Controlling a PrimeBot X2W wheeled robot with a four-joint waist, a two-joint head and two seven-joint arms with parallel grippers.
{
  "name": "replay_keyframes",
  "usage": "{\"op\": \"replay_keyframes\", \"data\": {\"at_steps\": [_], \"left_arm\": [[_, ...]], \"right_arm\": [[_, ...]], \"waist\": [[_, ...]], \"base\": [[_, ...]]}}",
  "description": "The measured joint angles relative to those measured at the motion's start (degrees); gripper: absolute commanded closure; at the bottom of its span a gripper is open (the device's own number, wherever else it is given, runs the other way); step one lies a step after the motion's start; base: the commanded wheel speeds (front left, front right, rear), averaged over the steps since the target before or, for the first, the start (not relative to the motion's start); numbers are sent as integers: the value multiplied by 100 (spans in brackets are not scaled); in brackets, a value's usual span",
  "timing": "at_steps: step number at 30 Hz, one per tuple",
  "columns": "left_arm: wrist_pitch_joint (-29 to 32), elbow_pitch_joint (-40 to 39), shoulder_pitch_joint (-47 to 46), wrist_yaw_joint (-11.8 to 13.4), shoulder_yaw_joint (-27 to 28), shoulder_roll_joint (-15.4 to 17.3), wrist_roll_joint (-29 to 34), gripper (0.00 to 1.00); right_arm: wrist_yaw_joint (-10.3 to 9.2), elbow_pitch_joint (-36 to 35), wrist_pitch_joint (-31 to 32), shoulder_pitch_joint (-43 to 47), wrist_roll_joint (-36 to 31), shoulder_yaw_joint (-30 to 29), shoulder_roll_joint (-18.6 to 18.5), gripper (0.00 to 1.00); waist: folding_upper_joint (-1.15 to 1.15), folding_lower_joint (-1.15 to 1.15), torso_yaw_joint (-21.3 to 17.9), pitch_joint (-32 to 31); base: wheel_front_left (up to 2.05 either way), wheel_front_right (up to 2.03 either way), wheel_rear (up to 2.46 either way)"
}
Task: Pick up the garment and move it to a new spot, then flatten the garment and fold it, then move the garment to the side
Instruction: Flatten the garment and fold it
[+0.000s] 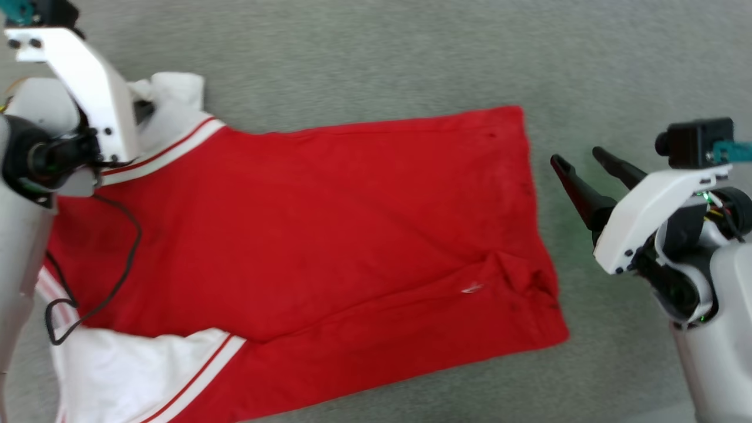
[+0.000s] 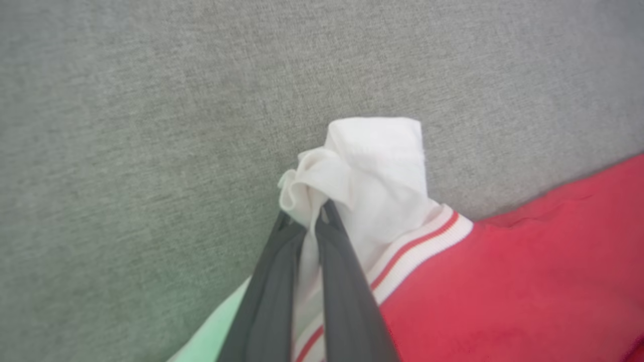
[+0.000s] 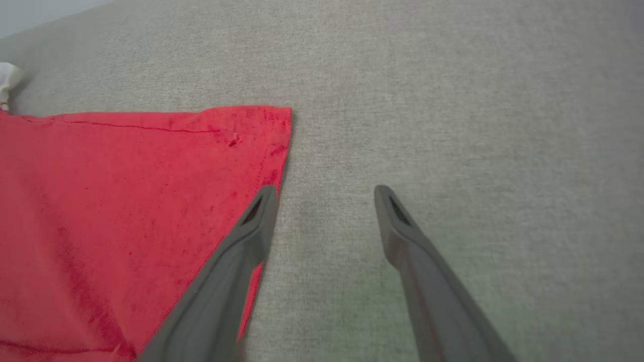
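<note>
With your left gripper (image 2: pixel 314 213) pinched shut on the far-left white sleeve (image 2: pixel 375 156) of the shirt (image 1: pixel 323 235) spread on the grey surface (image 1: pixel 411 59), draw it outward slowly, while your right gripper (image 1: pixel 576 155) hangs open and empty beside the hem.

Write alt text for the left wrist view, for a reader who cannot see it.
The left gripper has its two dark jaws shut on the bunched white sleeve of the red garment. The sleeve's striped trim and the red body lie at the lower right, on a grey fabric surface.
</note>
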Motion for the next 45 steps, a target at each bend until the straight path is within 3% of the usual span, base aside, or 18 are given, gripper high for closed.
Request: {"op": "replay_keyframes", "data": {"at_steps": [7, 15, 16, 17, 24, 30, 38, 45], "left_arm": [[-371, -523, -151, -230, -186, -286, 166, 100], [-636, -831, -103, -307, -302, -396, 241, 100], [-664, -835, -85, -313, -307, -403, 242, 100], [-691, -837, -72, -319, -308, -411, 241, 100], [-1051, -706, 53, -388, -287, -495, 226, 100], [-1544, -753, 603, -366, -52, -426, 59, 100], [-2192, -1380, 2315, 73, 331, -225, -288, 100], [-2502, -1873, 3941, 467, 424, -355, -666, 100]], "right_arm": [[0, 802, 1051, -811, 281, 123, -374, 0], [1, 1610, 1922, -1445, 279, 287, -449, 0], [2, 1699, 2070, -1515, 269, 289, -458, 55], [2, 1770, 2193, -1580, 248, 288, -458, 100], [1, 1957, 2359, -1766, 25, 236, -468, 100], [2, 1423, 2049, -1465, -120, 25, -487, 100], [3, 569, 1669, -188, -65, -305, -447, 100], [3, 314, 1291, 956, 55, -505, -264, 100]], "waist": [[0, 0, 636, -101], [0, 0, 1105, 7], [0, -1, 1134, 17], [0, -1, 1156, 26], [0, 0, 1248, -106], [0, 0, 1278, -493], [0, -1, 1310, -1160], [0, -1, 1358, -1624]], "base": [[0, 0, 0], [0, 0, 0], [0, 0, 0], [0, 0, 0], [0, 0, 0], [0, 0, 0], [0, 0, 0], [0, 0, 0]]}}
